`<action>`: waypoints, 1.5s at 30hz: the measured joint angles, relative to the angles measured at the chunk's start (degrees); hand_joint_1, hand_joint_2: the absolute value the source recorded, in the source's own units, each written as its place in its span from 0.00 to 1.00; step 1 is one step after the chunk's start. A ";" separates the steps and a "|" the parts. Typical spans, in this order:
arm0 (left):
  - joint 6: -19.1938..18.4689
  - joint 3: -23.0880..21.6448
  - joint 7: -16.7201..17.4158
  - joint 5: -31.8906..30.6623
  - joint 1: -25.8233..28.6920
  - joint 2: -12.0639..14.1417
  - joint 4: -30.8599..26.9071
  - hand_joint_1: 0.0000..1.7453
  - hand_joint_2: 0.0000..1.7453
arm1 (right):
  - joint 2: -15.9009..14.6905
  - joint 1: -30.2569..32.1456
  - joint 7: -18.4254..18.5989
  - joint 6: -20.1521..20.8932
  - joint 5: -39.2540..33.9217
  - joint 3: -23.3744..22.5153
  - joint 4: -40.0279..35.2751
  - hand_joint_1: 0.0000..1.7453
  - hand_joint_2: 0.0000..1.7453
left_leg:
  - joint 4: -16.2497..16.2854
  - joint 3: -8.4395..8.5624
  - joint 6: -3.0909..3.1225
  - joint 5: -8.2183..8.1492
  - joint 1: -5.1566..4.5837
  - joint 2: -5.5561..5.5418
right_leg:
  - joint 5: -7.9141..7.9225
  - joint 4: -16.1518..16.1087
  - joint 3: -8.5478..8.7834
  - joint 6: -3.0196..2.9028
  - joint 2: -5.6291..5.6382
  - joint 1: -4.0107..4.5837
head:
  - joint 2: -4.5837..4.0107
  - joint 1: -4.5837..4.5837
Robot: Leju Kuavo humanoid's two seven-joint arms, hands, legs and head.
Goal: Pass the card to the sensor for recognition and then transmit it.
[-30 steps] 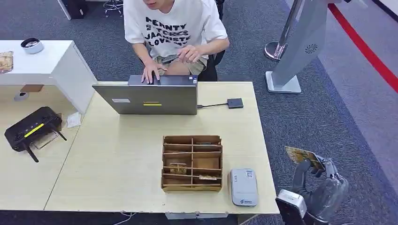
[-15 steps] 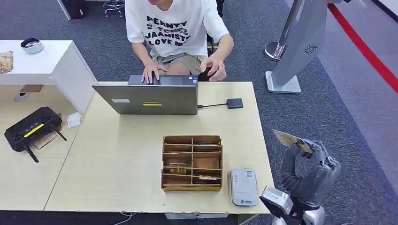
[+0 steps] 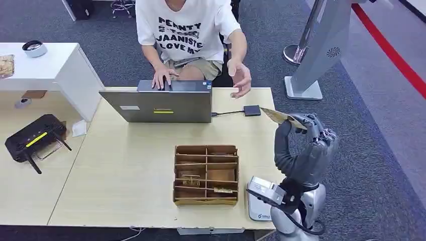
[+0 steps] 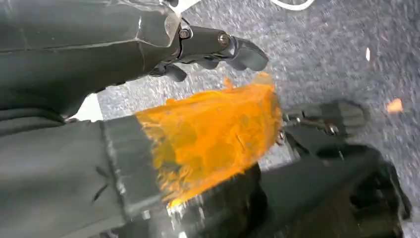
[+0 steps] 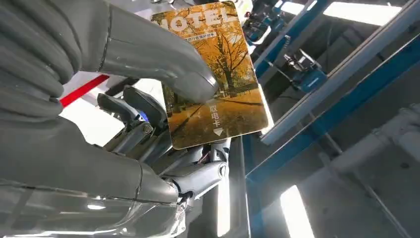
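The right robot hand pinches the hotel card between thumb and fingers, raised over the counter's right edge beyond the grey sensor, near a seated person's open hand; the left robot hand is open and empty.

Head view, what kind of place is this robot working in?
Probably an office or lab set up as a mock hotel front desk: grey carpet, a person seated at a laptop on a pale wooden table, and a card printed HOTEL in the right hand.
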 joint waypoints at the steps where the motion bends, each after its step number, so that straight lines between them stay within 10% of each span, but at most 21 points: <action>1: 0.06 -0.09 0.00 0.00 0.02 0.00 0.00 0.00 0.00 | -0.11 -0.15 0.00 0.00 0.04 0.13 0.15 1.00 1.00 | 0.00 -0.02 0.00 0.00 0.01 0.00 | -0.01 0.00 -0.03 0.00 0.00 0.00 | 0.00 -0.04; 26: -2.03 -5.92 3.36 -2.99 -2.90 -0.57 0.00 0.00 0.00 | -6.05 -23.41 22.60 -0.02 24.76 11.28 28.69 1.00 1.00 | -0.01 -0.06 -0.06 0.12 0.05 0.02 | 0.12 0.03 -0.08 -0.10 0.02 0.03 | 0.00 -0.02; 27: -2.05 -6.18 3.54 -2.93 -2.93 -0.57 0.02 0.00 0.00 | -6.23 -23.65 22.89 -0.02 25.36 11.47 29.40 0.96 1.00 | -0.01 -0.06 -0.06 0.12 0.05 0.02 | 0.12 0.03 -0.08 -0.10 0.02 0.03 | 0.00 0.00; 28: -2.07 -6.40 3.65 -2.84 -2.93 -0.57 0.00 0.00 0.00 | -6.38 -23.85 23.21 -0.02 26.14 11.73 30.31 0.09 1.00 | -0.01 -0.06 -0.06 0.12 0.05 0.02 | 0.12 0.03 -0.08 -0.10 0.02 0.03 | 0.00 0.00; 29: -2.08 -6.51 3.65 -2.76 -2.93 -0.57 0.00 0.00 0.00 | -6.54 -23.93 23.54 -0.04 26.67 11.91 30.84 0.00 1.00 | -0.01 -0.06 -0.06 0.12 0.05 0.01 | 0.12 0.03 -0.08 -0.10 0.01 0.03 | 0.00 -0.02; 45: -2.08 -7.04 3.74 -1.81 -2.90 -0.57 0.00 0.00 0.00 | -8.48 -23.77 26.38 -0.07 28.81 13.77 35.47 0.00 1.00 | 0.00 -0.09 -0.06 0.12 0.05 0.02 | 0.12 0.03 -0.13 -0.11 0.02 0.03 | 0.00 -0.02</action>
